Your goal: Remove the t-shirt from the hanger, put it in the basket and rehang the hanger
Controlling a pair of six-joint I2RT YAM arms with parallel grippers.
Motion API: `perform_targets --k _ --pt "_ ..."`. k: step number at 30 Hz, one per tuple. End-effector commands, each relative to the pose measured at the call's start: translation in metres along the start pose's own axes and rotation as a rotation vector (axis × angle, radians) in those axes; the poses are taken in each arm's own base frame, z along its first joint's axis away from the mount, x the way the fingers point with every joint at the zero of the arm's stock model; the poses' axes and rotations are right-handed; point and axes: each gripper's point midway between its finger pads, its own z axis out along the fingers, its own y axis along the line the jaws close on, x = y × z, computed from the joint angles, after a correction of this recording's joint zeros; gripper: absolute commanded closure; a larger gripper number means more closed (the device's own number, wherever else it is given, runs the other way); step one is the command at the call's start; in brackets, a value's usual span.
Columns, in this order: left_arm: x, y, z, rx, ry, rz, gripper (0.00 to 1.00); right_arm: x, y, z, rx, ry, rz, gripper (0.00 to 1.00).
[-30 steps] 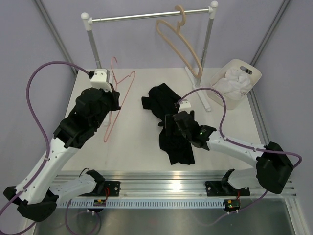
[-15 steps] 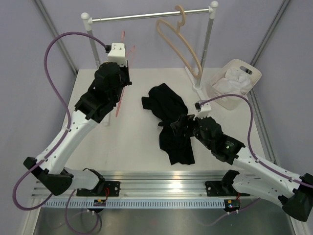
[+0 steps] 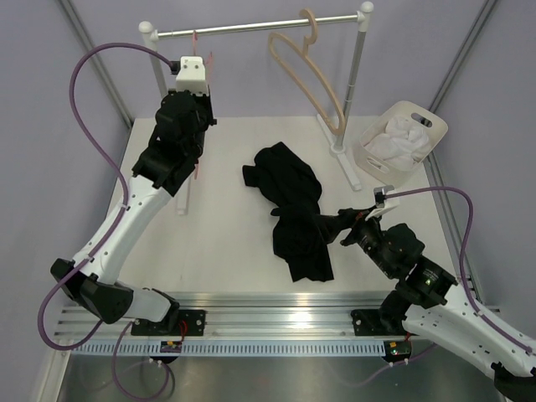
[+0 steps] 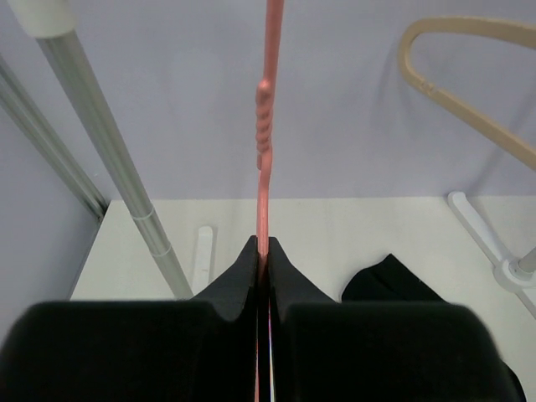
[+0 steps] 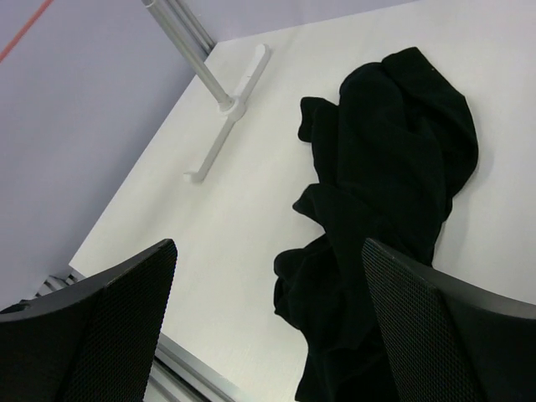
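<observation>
The black t-shirt (image 3: 293,201) lies crumpled on the white table (image 3: 226,243), near the middle, and it is off the hanger. Nothing holds it.

The right claw (image 3: 335,228) is at the right edge of the shirt, at its nearer half. Its two fingers stand wide apart and grip nothing. In the right wrist view the shirt lies in front of the claw and between the two fingers. The fingertips reach the edge of the cloth in the overhead view, but they are well above it and do not touch it.

The left claw (image 4: 261,255) is raised high at the back left, close to the metal rail (image 3: 251,27), and well apart from the shirt. Its fingers are pressed together on the thin pink hanger (image 4: 265,126), which stands upright out of the claw, with the twisted part of the wire above the fingertips.
</observation>
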Motion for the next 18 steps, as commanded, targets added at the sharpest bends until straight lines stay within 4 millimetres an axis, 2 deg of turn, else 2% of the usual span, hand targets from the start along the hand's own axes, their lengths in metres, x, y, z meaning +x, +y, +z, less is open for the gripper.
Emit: perform_targets --k 1,7,13,18 --pt "-0.054 0.001 -0.005 0.022 -0.172 -0.034 1.00 -0.002 -0.010 -0.001 0.043 -0.042 0.023 0.01" --pt "-0.063 0.004 0.006 -0.010 -0.185 0.033 1.00 0.002 -0.008 0.000 0.030 -0.025 0.015 0.00" --pt "-0.051 0.005 0.022 0.010 -0.161 0.019 1.00 0.001 -0.010 -0.003 0.031 -0.036 0.019 0.01" --pt "-0.053 0.005 0.034 0.054 -0.161 0.012 1.00 -0.004 -0.010 -0.011 0.017 -0.062 0.030 0.00"
